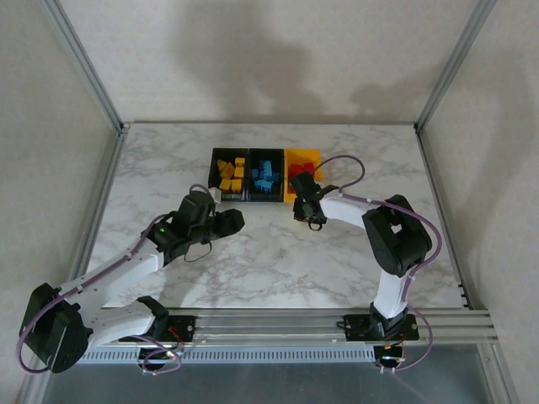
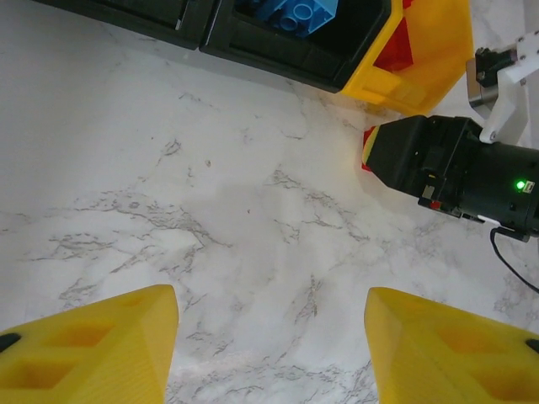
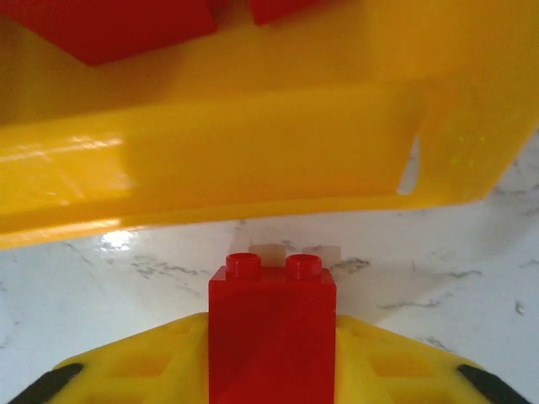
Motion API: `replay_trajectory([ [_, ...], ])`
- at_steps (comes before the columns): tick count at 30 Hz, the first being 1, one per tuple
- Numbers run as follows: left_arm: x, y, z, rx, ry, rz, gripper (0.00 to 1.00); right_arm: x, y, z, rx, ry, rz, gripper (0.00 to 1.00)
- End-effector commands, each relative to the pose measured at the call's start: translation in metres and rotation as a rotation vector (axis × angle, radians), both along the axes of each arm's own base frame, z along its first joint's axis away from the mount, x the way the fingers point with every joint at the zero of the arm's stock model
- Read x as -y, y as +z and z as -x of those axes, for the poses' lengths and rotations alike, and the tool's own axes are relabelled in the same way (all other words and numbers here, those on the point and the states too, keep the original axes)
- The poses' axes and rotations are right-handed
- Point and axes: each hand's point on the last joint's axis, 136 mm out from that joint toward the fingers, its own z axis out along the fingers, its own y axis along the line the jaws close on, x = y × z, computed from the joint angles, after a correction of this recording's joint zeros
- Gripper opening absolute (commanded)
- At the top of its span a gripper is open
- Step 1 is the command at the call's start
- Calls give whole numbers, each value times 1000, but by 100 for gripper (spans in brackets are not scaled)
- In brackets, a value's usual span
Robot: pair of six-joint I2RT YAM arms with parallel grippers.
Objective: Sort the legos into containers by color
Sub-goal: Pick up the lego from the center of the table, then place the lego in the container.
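My right gripper [image 3: 271, 370] is shut on a red lego [image 3: 271, 328], studs pointing at the yellow container's near wall [image 3: 210, 151]. More red legos [image 3: 109, 29] lie inside that container. From above, the right gripper [image 1: 305, 210] sits just in front of the yellow container [image 1: 303, 152]. Yellow legos [image 1: 229, 174] fill the left black container [image 1: 212, 172], and blue legos [image 1: 265, 175] fill the middle black one [image 1: 266, 151]. My left gripper [image 2: 269, 345] is open over bare marble with nothing between its fingers. It hangs left of the right gripper [image 2: 446, 172].
The marble table [image 1: 253, 261] is bare in front of the containers and around both arms. Metal frame posts [image 1: 84, 63] stand at the back corners. A rail [image 1: 278, 324] runs along the near edge.
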Motion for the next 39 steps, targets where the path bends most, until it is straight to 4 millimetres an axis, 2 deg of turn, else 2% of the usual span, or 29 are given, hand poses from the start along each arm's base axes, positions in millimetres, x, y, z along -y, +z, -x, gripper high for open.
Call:
replay_trajectory([
  [1,4,6,-4,21,10,19,60,-3,3,-5,6,12,-6,29],
  [5,9,7,-9,23,4,23,60,1,20,2,28,12,-26,26],
  [11,17,11,-18,34,2,32,60,5,63,10,85,28,-59,25],
  [14,20,9,-19,32,3,40,60,1,84,1,122,51,-65,25],
  [16,22,8,-19,28,3,43,60,-4,92,-12,139,64,-64,26],
  [21,18,11,-16,34,25,35,60,-14,95,-52,163,68,-53,27],
  [24,11,14,-14,45,41,22,60,-18,89,-76,149,62,-66,28],
  [28,6,13,-11,40,54,5,60,-18,82,-99,146,44,-56,30],
  [30,4,13,-11,43,60,1,60,-18,78,-104,140,38,-52,32],
  [34,-1,13,-13,47,80,-16,60,-15,75,-107,136,32,-46,44],
  [39,-9,14,-20,58,131,-55,69,-13,94,-105,176,35,-55,58],
])
